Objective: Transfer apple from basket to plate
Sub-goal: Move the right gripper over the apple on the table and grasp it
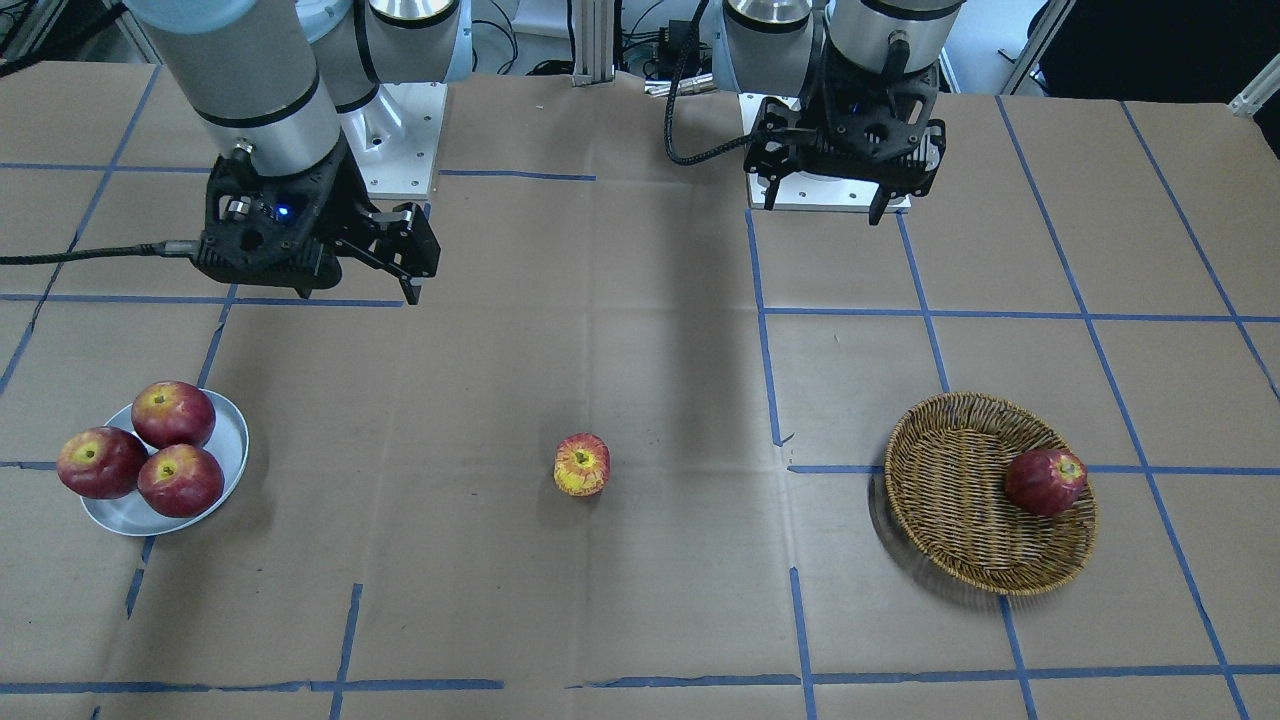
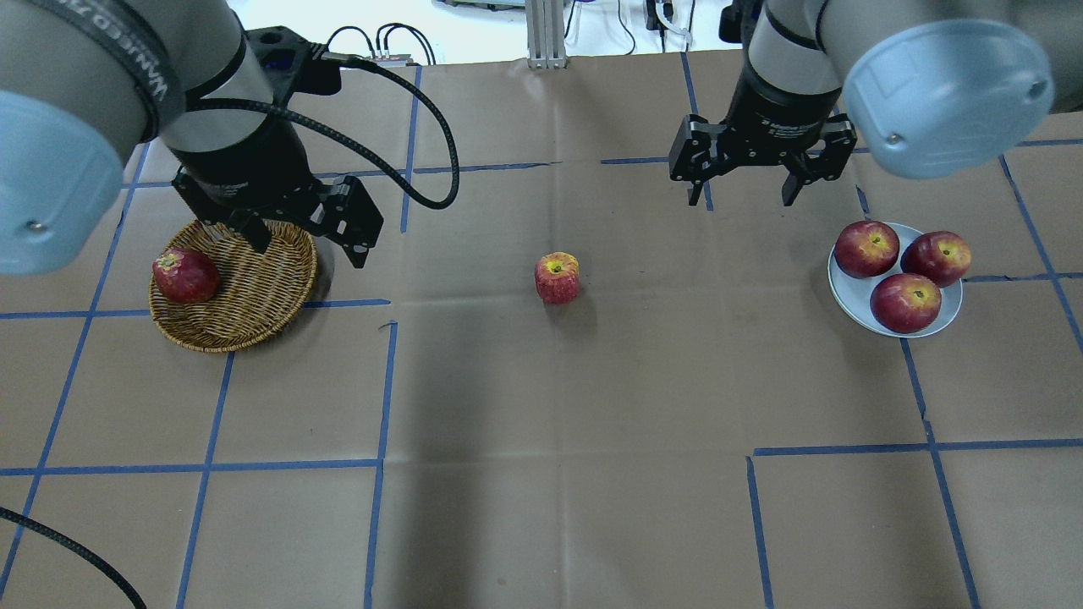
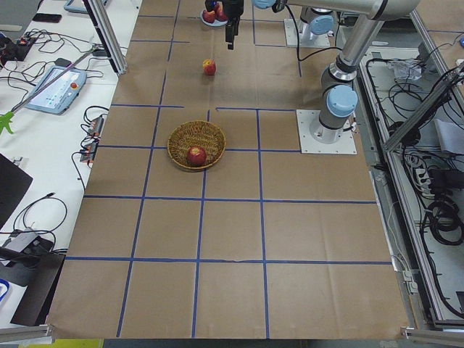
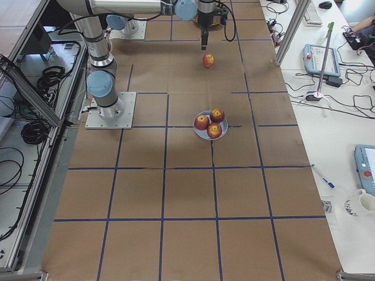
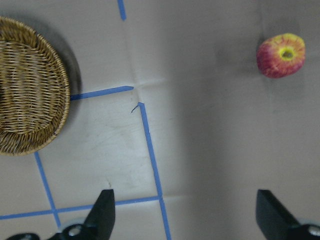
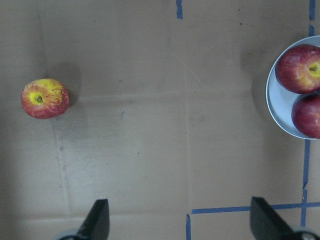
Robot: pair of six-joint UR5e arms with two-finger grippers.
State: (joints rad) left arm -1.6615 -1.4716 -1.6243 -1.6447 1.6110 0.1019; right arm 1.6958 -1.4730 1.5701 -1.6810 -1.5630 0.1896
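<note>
Apple: the yellow-and-red apple point(image 2: 557, 277) sits stem-up on the bare desk point(image 2: 541, 423). It is out of the basket point(image 2: 254, 296), roughly midway between basket and plate point(image 2: 846, 292) and well apart from both.
Basket: one dark red apple point(image 2: 185, 276) lies inside, against the rim.
Plate: crowded, with three dark red apples point(image 2: 866, 249) on it. The only bare patch is on the side facing the middle of the desk.
Left gripper point(image 2: 309, 248): hanging over bare desk, jaws spread wide, nothing between them.
Right gripper point(image 2: 743, 200): hovering between apple and plate, nearer the plate, jaws spread and empty.
Step in hand: this looks like the right arm's pick off the desk.
Doing it well: centre the jaws over the stem, drop straight down, and close across the widest part. It's round, so one finger touching early could roll it.
Placement: it's tight. Aim for the bare patch and release low, or the apple may nudge its neighbours or roll over the low rim.
</note>
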